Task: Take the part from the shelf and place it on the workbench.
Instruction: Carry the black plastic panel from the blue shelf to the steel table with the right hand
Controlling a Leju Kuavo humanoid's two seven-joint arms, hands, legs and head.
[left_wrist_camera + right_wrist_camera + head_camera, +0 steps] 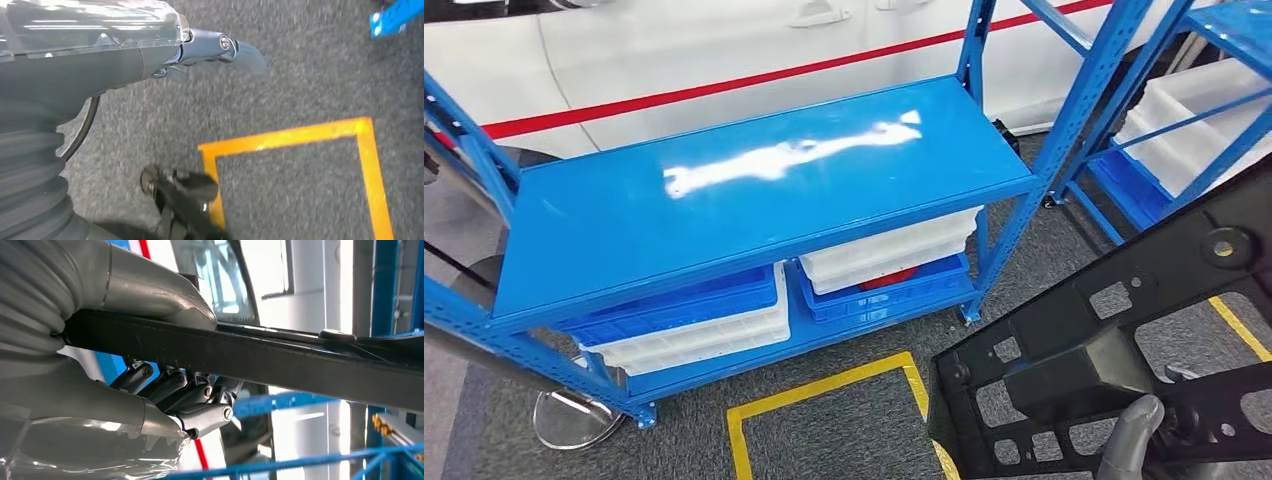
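Black part [1114, 330] sits clamped in right robot hand [165, 390].

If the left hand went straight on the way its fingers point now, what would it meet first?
Probably the grey carpet: the left hand hangs above it holding nothing. Depth is unclear, but nothing stands between.

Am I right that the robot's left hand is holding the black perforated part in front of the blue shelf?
Not quite: the right hand grips the black part, as the right wrist view shows. The left hand hangs over the carpet holding nothing. The blue shelf does stand ahead.
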